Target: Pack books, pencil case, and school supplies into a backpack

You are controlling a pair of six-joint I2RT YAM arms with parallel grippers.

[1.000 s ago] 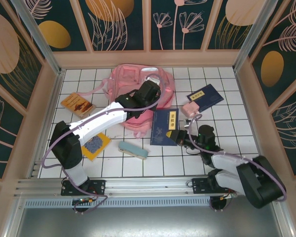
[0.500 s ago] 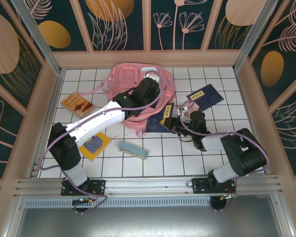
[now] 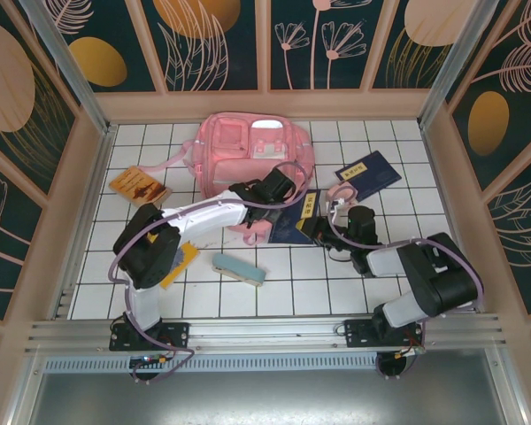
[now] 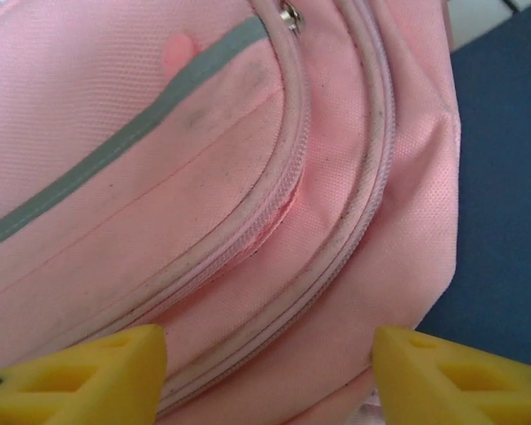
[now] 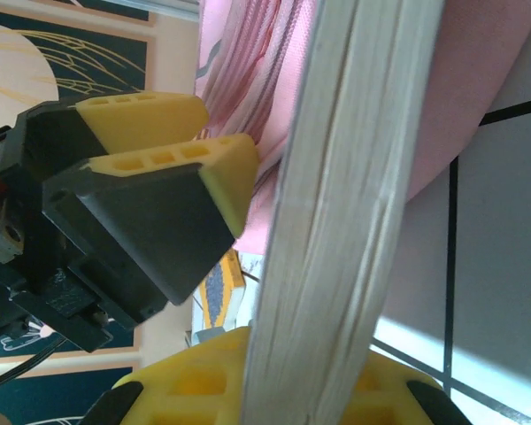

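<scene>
1. Step, as judged: loading a navy book (image 3: 290,226) into the backpack (image 3: 248,150), upper centre of the top view.
2. Right gripper (image 3: 317,228): clamped on that book, which lies against the backpack's lower right edge.
3. Left gripper (image 4: 270,367): fingers wide, holding nothing, over the zip seams (image 4: 292,168).
4. Next move calls for an opened mouth; the seams look shut.
5. Backpack contents: none visible, interior hidden.
6. Pencil case (image 3: 239,268): lower centre, outside.
</scene>
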